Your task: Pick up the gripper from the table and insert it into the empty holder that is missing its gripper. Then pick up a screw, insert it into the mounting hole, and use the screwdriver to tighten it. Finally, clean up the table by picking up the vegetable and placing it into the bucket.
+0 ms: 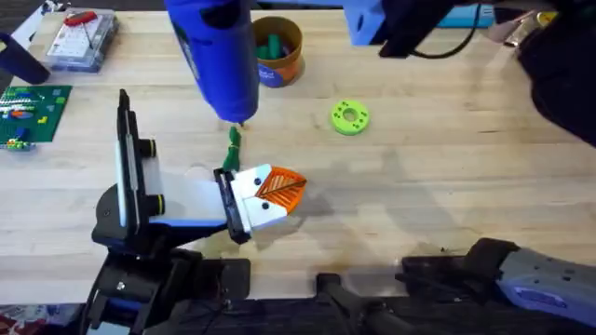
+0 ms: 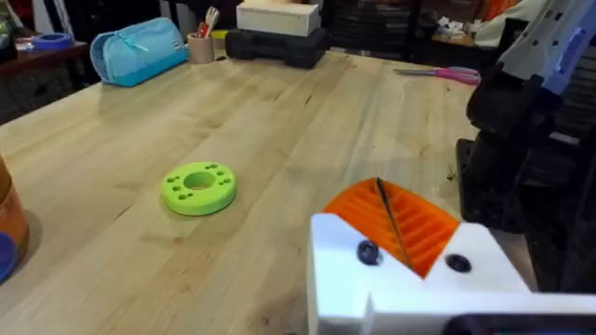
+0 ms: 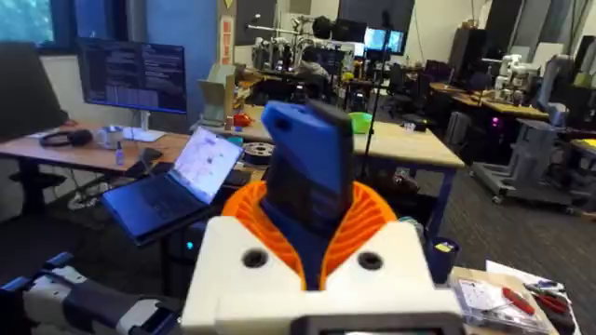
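A robotics lab (desks with monitors (image 3: 140, 70), a laptop (image 3: 177, 181), benches).

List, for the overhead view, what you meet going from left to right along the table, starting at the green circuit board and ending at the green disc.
Green circuit board → clear plastic box → screwdriver → bucket → green disc with holes.
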Motion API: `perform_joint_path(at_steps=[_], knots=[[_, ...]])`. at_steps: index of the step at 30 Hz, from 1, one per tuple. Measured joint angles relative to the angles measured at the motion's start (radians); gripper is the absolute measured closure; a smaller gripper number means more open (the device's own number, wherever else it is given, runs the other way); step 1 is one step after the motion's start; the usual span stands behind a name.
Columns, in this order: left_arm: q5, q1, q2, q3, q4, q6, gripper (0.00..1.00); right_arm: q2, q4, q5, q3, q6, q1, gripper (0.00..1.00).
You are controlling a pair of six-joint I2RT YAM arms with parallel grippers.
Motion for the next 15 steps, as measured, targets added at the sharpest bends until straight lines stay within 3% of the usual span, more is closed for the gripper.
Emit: perform_joint_path(at_steps=[15], knots=[[0.000, 0.000, 0.000, 0.000, 0.000, 0.000, 0.986, 0.000, 0.125, -0.037, -0.161, 0.059, -0.001, 0.943]])
